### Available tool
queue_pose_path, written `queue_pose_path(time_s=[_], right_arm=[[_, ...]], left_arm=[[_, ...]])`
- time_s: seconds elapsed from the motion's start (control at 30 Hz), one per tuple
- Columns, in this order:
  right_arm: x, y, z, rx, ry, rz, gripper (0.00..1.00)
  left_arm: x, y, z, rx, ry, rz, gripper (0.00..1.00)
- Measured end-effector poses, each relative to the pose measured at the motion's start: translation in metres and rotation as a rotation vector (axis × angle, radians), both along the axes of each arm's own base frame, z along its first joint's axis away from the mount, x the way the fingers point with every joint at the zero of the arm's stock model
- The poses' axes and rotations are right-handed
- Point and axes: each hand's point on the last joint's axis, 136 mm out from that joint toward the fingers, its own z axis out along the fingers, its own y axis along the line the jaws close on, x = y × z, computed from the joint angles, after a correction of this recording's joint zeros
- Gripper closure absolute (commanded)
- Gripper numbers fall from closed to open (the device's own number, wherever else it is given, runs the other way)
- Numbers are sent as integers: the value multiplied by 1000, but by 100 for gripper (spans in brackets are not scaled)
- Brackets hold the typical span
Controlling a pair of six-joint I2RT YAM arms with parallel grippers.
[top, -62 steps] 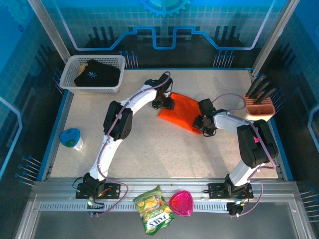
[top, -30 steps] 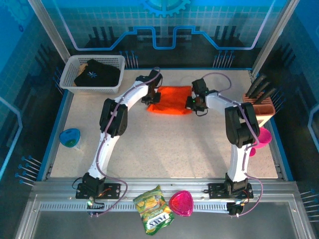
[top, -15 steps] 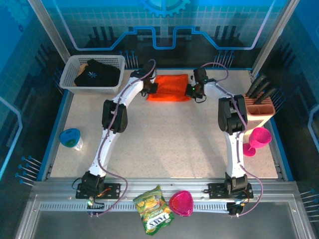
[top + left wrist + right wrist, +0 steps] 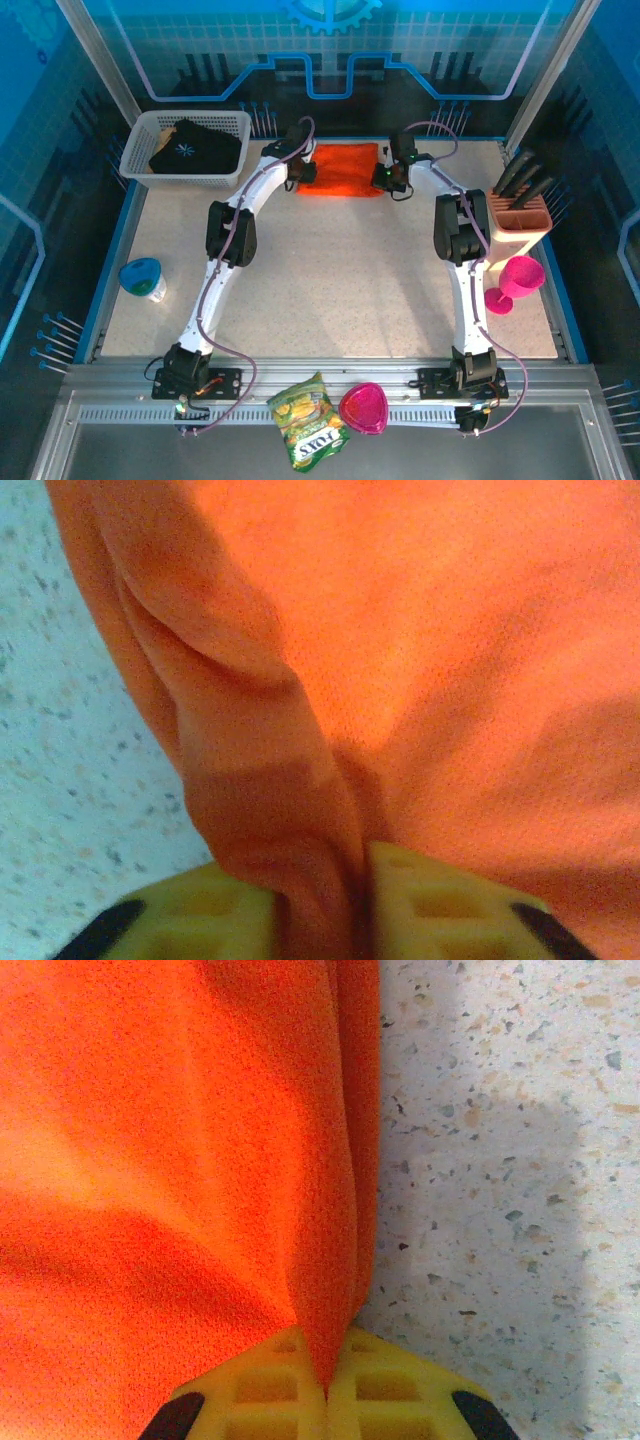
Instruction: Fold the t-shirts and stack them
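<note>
The orange t-shirt (image 4: 343, 168) lies folded as a flat rectangle at the far middle of the table. My left gripper (image 4: 304, 172) is shut on its left edge; in the left wrist view a thick fold of the orange t-shirt (image 4: 420, 660) is pinched in the left gripper (image 4: 325, 905) between yellow fingers (image 4: 440, 900). My right gripper (image 4: 384, 178) is shut on the right edge, and the orange t-shirt (image 4: 160, 1160) runs as a thin pleat into the right gripper (image 4: 327, 1385). The black t-shirt (image 4: 190, 148) with its white starburst lies bunched in the white basket (image 4: 140, 160).
A rack (image 4: 520, 212) with dark utensils stands at the right edge, a pink goblet (image 4: 515, 282) just in front of it. A blue-lidded cup (image 4: 142, 279) sits at the left. A yellow-green snack bag (image 4: 308, 420) and a pink bowl (image 4: 363, 407) rest on the front rail.
Both grippers have carried the orange t-shirt from the table's middle to the far edge, drawing it out into a flat rectangle. A pink goblet now stands at the right.
</note>
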Motion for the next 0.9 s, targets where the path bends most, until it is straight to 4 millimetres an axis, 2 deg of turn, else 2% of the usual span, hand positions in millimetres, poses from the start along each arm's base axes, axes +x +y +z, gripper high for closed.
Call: queue_pose_path(time_s=[0.17,0.23,0.3,0.37,0.4,0.43,0.53,0.67,0.73,0.8,0.9], right_arm=[[-3,-4,-1,16,19,24,49],[-3,-2,2,31,16,49,35],[-4,1,5,28,12,73,25],[-8,-1,10,11,13,92,6],[-10,-5,15,-4,14,95,0],[-12,-7,20,-12,12,97,0],[-19,-17,51,-40,-22,94,0],[-39,-29,110,-72,-111,89,0],[-55,-34,136,-85,-158,87,0],[-75,-40,158,-101,-207,83,0],[-110,-49,175,-123,-267,77,0]], left_arm=[[4,8,1,9,-8,10,3],[5,11,1,7,-8,19,1],[5,13,4,8,-13,18,1],[6,14,12,5,-25,20,1],[7,14,21,0,-39,21,1],[8,14,32,-5,-54,21,1],[7,14,84,-28,-133,22,1],[-8,19,183,-78,-296,25,1],[-25,23,232,-108,-387,29,1],[-51,31,276,-142,-475,36,1],[-92,44,315,-169,-574,49,1]])
